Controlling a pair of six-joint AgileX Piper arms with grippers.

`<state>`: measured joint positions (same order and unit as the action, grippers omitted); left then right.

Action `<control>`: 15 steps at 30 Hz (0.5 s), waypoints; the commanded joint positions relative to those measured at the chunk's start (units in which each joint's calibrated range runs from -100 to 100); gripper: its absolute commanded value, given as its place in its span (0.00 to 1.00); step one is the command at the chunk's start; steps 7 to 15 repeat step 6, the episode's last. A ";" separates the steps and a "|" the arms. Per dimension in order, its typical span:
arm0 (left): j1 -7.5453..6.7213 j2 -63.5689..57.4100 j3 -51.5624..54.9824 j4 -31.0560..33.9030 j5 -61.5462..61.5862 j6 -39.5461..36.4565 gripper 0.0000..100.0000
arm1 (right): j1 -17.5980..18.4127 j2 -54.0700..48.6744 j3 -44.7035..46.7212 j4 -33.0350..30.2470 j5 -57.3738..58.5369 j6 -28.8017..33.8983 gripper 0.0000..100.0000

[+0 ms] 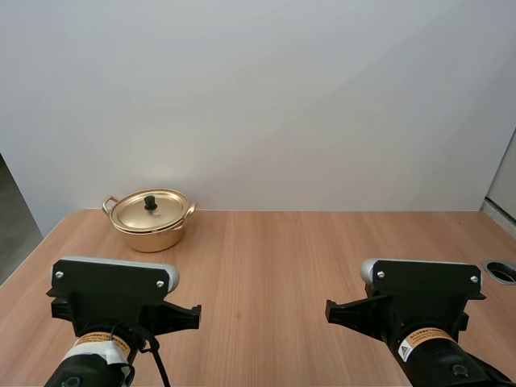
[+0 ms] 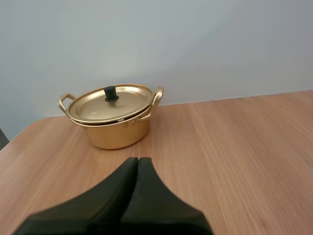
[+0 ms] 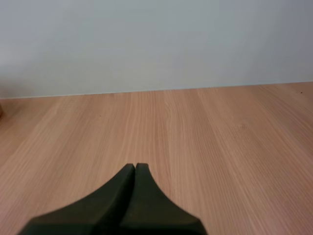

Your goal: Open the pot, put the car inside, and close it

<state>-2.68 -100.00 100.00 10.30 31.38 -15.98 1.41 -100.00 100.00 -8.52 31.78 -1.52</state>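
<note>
High view: left arm [image 1: 113,294] and right arm [image 1: 419,294] are held low at the near edge of the wood-grain table [image 1: 274,258]. The shiny golden pot [image 1: 150,234] is set at the far left, ahead of the left arm, its lid [image 1: 165,211] seated under a black knob [image 1: 151,201]. In the left wrist view the left gripper [image 2: 137,159] is pressed into one dark wedge, nothing held, pointed at the pot; in the right wrist view the right gripper [image 3: 135,165] is likewise closed on nothing over bare wood.

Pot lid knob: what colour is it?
Black. The knob stands out against the gold lid; the left wrist view shows it best.
</note>
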 commanded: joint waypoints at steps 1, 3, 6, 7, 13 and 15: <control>0.00 0.00 0.00 0.09 -0.03 0.01 0.00 | 0.01 0.00 0.00 0.07 0.00 0.00 0.00; 0.00 0.00 0.00 0.09 -0.03 0.01 0.00 | 0.01 0.00 0.00 0.07 0.00 0.00 0.00; 0.00 0.00 0.00 0.09 -0.03 0.01 0.00 | 0.01 0.00 0.00 0.07 0.00 0.00 0.00; 0.00 0.00 0.00 0.09 -0.03 0.01 0.00 | 0.01 0.00 0.00 0.07 0.00 0.00 0.00; 0.00 0.00 0.00 0.09 -0.03 0.01 0.00 | 0.01 0.00 0.00 0.07 0.00 0.00 0.00; 0.00 0.00 0.00 0.09 -0.03 0.01 0.00 | 0.01 0.00 0.00 0.07 0.00 0.00 0.00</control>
